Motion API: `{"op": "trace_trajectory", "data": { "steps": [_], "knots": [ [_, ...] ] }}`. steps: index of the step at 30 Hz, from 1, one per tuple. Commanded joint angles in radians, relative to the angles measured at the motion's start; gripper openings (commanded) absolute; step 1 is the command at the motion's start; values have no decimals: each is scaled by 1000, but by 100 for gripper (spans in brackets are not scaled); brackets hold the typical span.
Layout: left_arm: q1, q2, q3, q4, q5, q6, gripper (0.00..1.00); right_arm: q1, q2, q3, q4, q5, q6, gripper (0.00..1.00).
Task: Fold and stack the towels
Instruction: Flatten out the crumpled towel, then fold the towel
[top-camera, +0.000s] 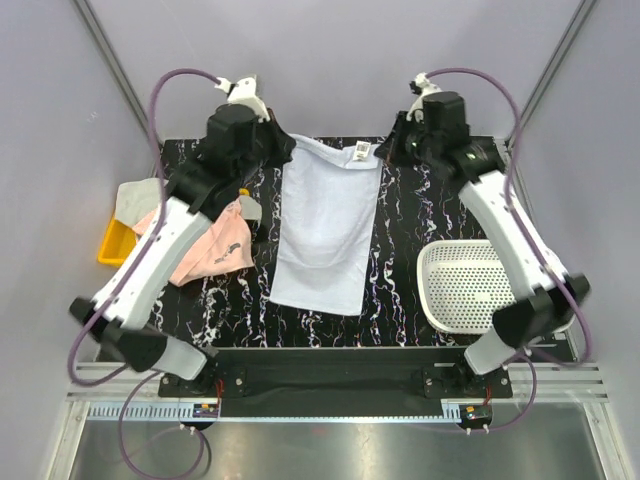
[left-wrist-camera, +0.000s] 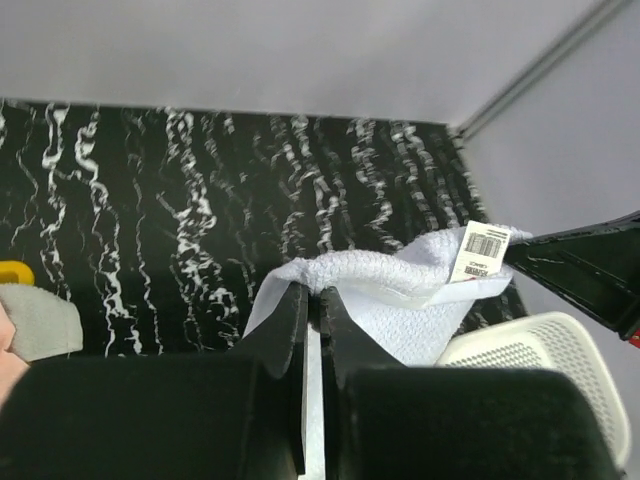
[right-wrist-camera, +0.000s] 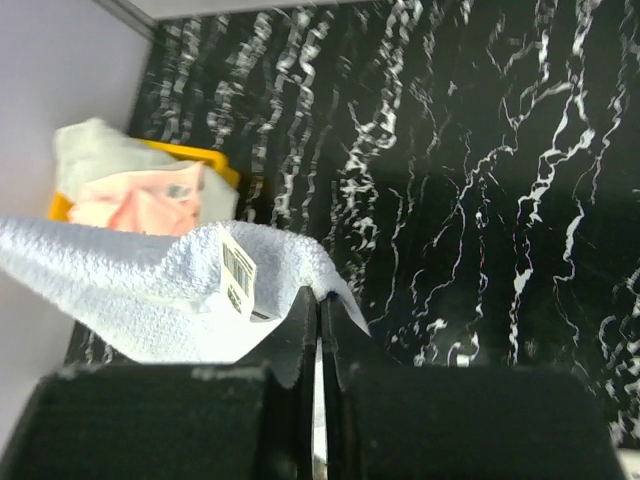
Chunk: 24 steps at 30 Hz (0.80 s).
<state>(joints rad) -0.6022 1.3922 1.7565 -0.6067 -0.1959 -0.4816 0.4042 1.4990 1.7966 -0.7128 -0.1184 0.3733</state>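
One towel (top-camera: 325, 230) hangs in the air over the middle of the table (top-camera: 400, 210). The left gripper (left-wrist-camera: 312, 295) pinches its far left corner and the right gripper (right-wrist-camera: 318, 298) its far right corner, just beside a label (top-camera: 361, 150). Left of this towel, under the left arm, lies a heap of towels (top-camera: 215, 250). It reaches into the tray (top-camera: 112, 245) at the left edge of the table. The basket (top-camera: 465, 285) stands right of the towel, on the near right part, under the right arm.
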Motion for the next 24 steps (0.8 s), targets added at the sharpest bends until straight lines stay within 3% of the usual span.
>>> {"op": "trace_trajectory", "data": {
  "steps": [1, 4, 9, 12, 14, 24],
  "knots": [
    [113, 122, -32, 125, 179, -57, 0, -56, 202, 18, 117, -82, 22, 0],
    [214, 324, 24, 173, 252, -66, 0, -97, 427, 155, 136, -133, 24, 0],
    [323, 704, 381, 101, 386, -66, 0, -175, 816, 559, 18, -222, 68, 0],
    [343, 781, 469, 64, 409, -60, 0, -191, 911, 648, -23, -245, 78, 0],
    [349, 785, 440, 91, 415, -66, 0, -197, 909, 621, -14, -242, 82, 0],
    [348, 639, 14, 171, 394, -123, 0, -196, 667, 35, 249, -296, 148, 0]
  ]
}}
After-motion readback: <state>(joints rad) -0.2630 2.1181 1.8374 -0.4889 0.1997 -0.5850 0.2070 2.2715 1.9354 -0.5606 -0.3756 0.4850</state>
